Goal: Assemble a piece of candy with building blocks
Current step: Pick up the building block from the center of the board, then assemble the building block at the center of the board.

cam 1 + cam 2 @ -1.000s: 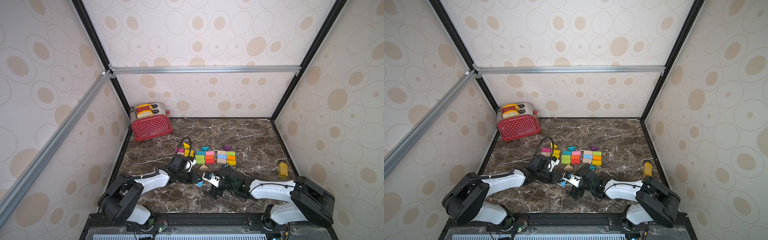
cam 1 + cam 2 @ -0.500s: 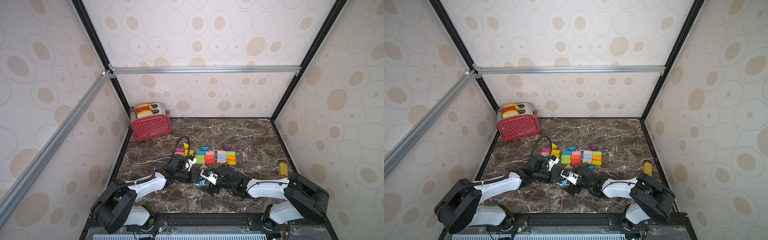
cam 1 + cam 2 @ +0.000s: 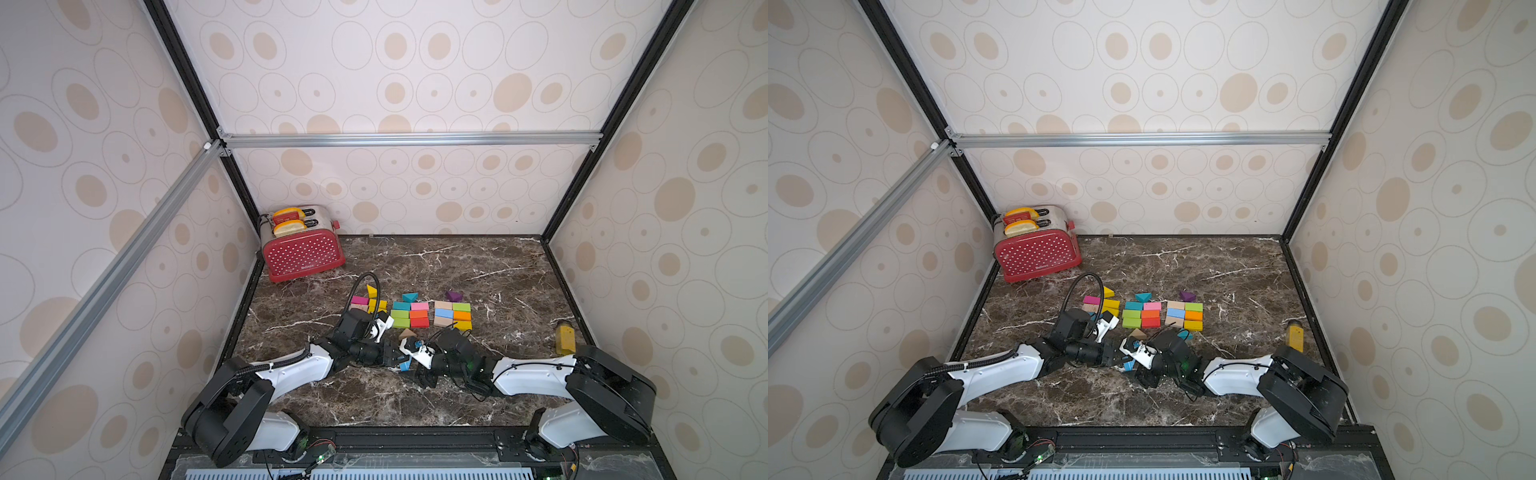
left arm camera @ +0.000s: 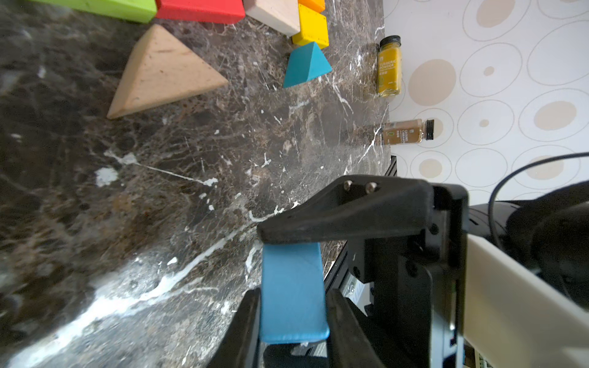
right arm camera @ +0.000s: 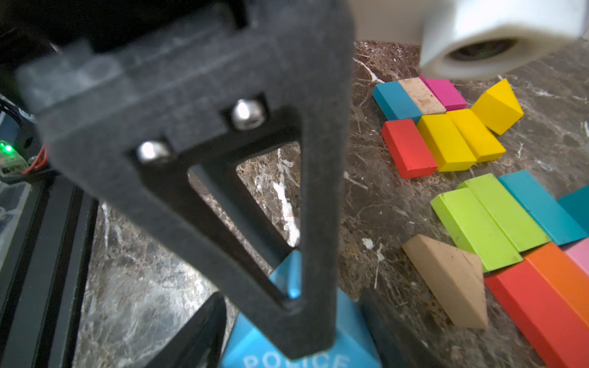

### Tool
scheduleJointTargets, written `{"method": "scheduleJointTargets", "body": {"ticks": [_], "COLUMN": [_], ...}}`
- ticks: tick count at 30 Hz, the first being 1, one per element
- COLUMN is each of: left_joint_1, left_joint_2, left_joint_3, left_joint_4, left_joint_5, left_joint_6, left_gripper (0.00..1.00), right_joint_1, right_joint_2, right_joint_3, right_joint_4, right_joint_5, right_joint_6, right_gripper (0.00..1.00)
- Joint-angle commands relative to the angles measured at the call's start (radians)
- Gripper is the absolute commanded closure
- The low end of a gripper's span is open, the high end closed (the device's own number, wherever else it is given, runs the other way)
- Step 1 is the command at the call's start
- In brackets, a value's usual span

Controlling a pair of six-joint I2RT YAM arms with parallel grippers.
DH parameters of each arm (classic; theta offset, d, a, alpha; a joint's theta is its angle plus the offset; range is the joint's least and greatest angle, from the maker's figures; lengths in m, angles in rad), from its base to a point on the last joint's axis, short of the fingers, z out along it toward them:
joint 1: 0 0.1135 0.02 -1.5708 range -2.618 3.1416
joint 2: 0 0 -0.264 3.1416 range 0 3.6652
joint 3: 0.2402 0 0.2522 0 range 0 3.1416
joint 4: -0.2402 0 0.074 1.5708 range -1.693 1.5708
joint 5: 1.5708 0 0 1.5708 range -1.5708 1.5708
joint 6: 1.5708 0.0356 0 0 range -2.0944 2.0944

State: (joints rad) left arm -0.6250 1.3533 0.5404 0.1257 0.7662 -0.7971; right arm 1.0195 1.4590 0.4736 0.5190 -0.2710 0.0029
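Veined marble tabletop (image 4: 159,191) below: my left gripper (image 4: 291,296) clamps a smooth blue wooden block (image 4: 290,270); right gripper (image 3: 411,357) partly open, closing.

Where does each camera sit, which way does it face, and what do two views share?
Top views: high above the arms' bases, looking down on the table, the toaster and the building blocks; the left arm and right arm show.
Left wrist: low, facing the robot's right, toward a yellow spice bottle; the left gripper is shut on a blue block.
Right wrist: low, facing the block rows; one of its own fingers fills the middle.
Shared: both wrist views show the blue block and a bare-wood wedge.
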Motion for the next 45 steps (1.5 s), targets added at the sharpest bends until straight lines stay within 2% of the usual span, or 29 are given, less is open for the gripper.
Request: {"method": "scheduleJointTargets", "body": {"ticks": [1,6,12,13,16,19,20,22,25,27,29,31,33,36,45], "left_joint_1": [-0.008,-0.008,-0.008,-0.007,-0.008,-0.007,-0.007,0.007,0.103,0.164,0.17,0.172,0.173,0.172,0.172], "left_joint_2": [0.007,0.013,0.016,0.015,-0.013,-0.104,-0.146,-0.235,-0.401,-0.528,-0.633,-0.708,-0.756,-0.788,-0.81], "left_joint_3": [0.0,0.001,0.003,0.004,0.015,0.056,0.084,0.128,0.17,0.214,0.261,0.298,0.313,0.328,0.372], "left_joint_4": [0.031,0.032,0.031,0.028,-0.022,-0.203,-0.307,-0.481,-0.733,-0.912,-1.016,-1.081,-1.1,-1.106,-1.106], "left_joint_5": [0.004,0.002,-0.007,-0.009,-0.059,-0.202,-0.286,-0.467,-0.751,-0.98,-1.187,-1.311,-1.346,-1.33,-1.251], "left_joint_6": [-0.007,-0.008,-0.011,-0.011,-0.005,0.038,0.064,0.079,0.046,0.04,0.066,0.086,0.104,0.128,0.24], "left_gripper": [0.77,0.75,0.64,0.59,0.34,0.05,0.01,0.01,0.01,0.01,0.01,0.01,0.01,0.01,0.01], "right_joint_1": [0.008,0.006,0.006,0.006,0.008,0.008,0.008,0.013,0.064,0.092,0.095,0.11,0.116,0.115,0.118], "right_joint_2": [0.013,0.022,0.031,0.031,0.035,0.032,0.03,0.024,0.048,0.104,0.171,0.247,0.342,0.454,0.716], "right_joint_3": [0.01,0.016,0.017,0.017,0.029,0.04,0.051,0.096,0.203,0.332,0.457,0.579,0.72,0.881,1.238], "right_joint_4": [0.021,0.015,0.011,0.012,-0.015,-0.053,-0.082,-0.169,-0.311,-0.446,-0.554,-0.65,-0.779,-0.898,-1.139], "right_joint_5": [-0.027,-0.043,-0.045,-0.045,-0.036,-0.025,-0.006,0.02,0.107,0.165,0.183,0.219,0.268,0.307,0.403], "right_joint_6": [0.013,0.009,0.012,0.014,0.028,0.074,0.104,0.166,0.255,0.344,0.447,0.513,0.578,0.678,0.851], "right_gripper": [0.38,0.46,0.52,0.52,0.53,0.53,0.53,0.53,0.52,0.52,0.52,0.53,0.52,0.52,0.47]}}
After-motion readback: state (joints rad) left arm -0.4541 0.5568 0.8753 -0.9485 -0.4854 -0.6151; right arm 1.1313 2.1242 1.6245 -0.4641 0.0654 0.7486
